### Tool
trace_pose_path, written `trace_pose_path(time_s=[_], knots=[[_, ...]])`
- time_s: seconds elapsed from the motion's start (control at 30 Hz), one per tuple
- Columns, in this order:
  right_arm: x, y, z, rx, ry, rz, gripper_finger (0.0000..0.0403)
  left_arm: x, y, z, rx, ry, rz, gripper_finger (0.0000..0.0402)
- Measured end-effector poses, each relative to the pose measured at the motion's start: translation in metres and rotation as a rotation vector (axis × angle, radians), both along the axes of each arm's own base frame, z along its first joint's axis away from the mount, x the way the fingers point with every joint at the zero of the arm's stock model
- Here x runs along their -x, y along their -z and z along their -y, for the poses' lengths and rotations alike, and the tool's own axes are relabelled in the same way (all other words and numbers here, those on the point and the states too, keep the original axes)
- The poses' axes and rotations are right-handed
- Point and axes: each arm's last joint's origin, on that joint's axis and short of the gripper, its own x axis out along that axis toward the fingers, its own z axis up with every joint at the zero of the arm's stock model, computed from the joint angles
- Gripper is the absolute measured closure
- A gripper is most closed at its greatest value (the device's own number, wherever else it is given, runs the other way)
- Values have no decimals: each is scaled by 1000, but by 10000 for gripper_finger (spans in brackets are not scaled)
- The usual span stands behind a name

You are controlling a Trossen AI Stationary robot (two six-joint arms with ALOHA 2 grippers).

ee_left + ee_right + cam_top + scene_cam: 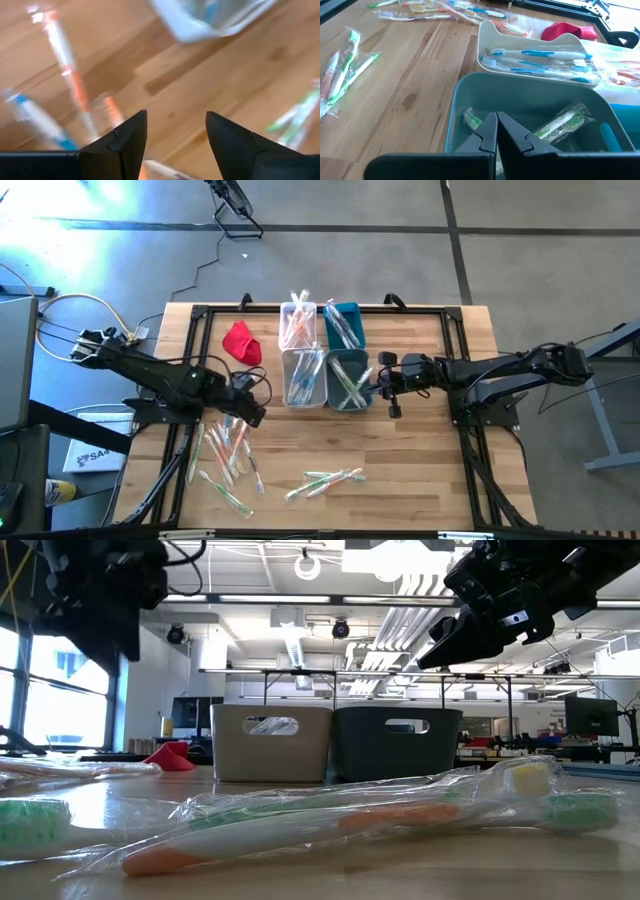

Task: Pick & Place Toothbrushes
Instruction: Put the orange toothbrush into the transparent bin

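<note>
Loose wrapped toothbrushes with orange, pink and blue handles (230, 448) lie flat on the wooden table at the near left. A green-handled bunch (325, 480) lies near the front edge. My left gripper (252, 412) hangs open above the table beside the orange ones (75, 90), with bare wood between its fingers (176, 117). My right gripper (378, 387) is shut and holds nothing. It hovers over the near teal bin (470, 95), which has green toothbrushes (560, 122) lying inside.
Several small bins stand in a block at the table's middle. The white one (535, 70) holds blue toothbrushes and the far ones (320, 325) hold more. A red cloth (242, 342) lies left of them. Black frame rails (200, 315) edge the table.
</note>
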Motion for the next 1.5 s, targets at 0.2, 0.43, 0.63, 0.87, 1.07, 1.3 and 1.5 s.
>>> trace_pose_path(time_s=[0.2, 0.43, 0.63, 0.87, 1.07, 1.3, 1.5], knots=[[0, 0, 0, 0, 0, 0, 401, -3, 13, 1, -34, -22, -115, 203], [0, 0, 0, 0, 0, 0, 401, -7, 19, 1, -58, -26, -143, 203], [0, 0, 0, 0, 0, 0, 401, -11, 21, 1, -126, -57, -127, 203], [0, 0, 0, 0, -1, 1, 401, -15, 31, -5, -123, -79, -215, 203], [0, 0, 0, 0, -1, 0, 401, -18, 35, -20, -100, -89, -277, 203], [0, 0, 0, 0, -1, 0, 401, -19, 36, -35, -97, -66, -309, 203], [0, 0, 0, 0, -1, -1, 401, -19, 38, -44, -107, -58, -316, 203]])
